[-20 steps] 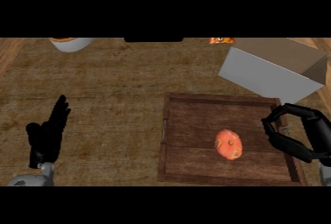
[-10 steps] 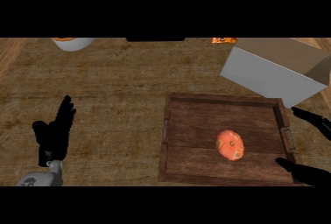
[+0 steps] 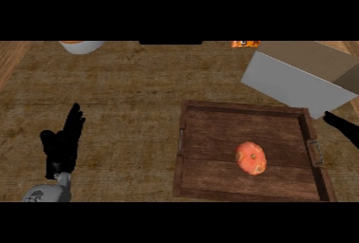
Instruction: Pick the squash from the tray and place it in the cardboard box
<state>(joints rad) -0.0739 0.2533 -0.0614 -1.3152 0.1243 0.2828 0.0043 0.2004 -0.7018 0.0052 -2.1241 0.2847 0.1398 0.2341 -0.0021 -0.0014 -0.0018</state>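
Orange and roughly oval, the squash lies on the floor of the dark wooden tray, a little right of the tray's middle and apart from every wall. Nothing touches it. The tray sits on the brown, mottled worktop toward the lower right of the head view, and a small metal handle shows on its right wall. Just beyond the tray's far right corner stands the cardboard box, pale grey on its near face with a brown top, turned at an angle to the tray.

Only a dark fingertip or two of the right hand enters from the right edge, just outside the tray's right wall near the far corner; whether that hand is spread or curled cannot be told. The left hand rests at the lower left, well apart from the tray, fingers straight, pressed together and pointing up, holding nothing.

At the far edge a white bowl-like vessel shows at the left, and a small orange item beside the box.
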